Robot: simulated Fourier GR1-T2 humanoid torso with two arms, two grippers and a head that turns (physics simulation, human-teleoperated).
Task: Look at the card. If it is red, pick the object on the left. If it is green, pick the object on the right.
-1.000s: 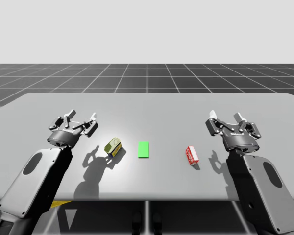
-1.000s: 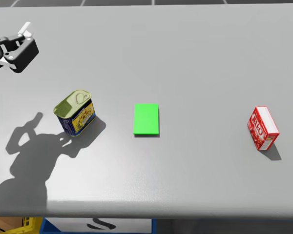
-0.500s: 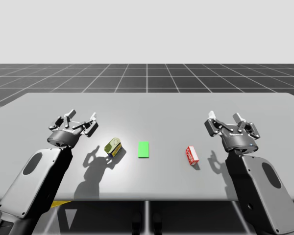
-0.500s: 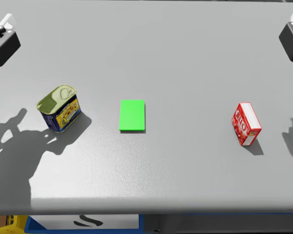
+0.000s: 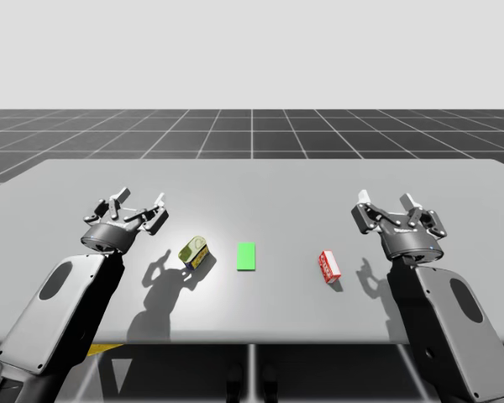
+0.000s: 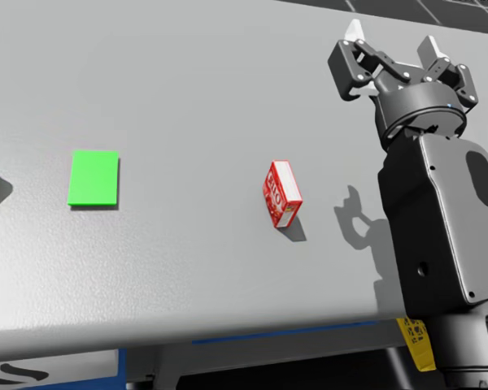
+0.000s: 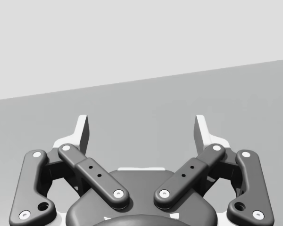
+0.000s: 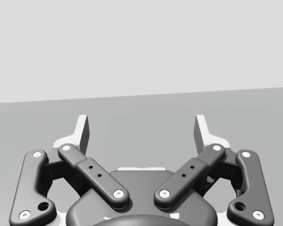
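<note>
Table [image 5: 252, 180]: it is sliding leftward across the head view compared with a second ago. That is my head turning right, because in the high view nothing on it is shifting.
Right arm [image 6: 439, 236]: it is now coming into the head view at the right side. In the high view it is staying exactly where it was, so the arm itself is not moving.
Left arm [image 5: 67, 294]: it is also staying put in the high view.
Right gripper [image 6: 392, 36]: it is hanging with its fingers spread wide and holding nothing. It is sitting beyond the box and to its right, near it but apart.
Left gripper [image 5: 141, 201]: it is equally wide and empty. It is waiting just left of the can without touching it.
Can [image 5: 194, 251]: it is standing left of the card, untouched, and it is not the one wanted.
Card [image 6: 93, 178]: it is lying flat between can and box and showing green, so the rule is pointing to the object on the right.
Box [image 6: 281, 193]: the red box is lying right of the card, well inside the right gripper's side of the table. My gaze is swinging onto it, so the card reading looks finished and the target looks chosen. The reach is not yet starting.
</note>
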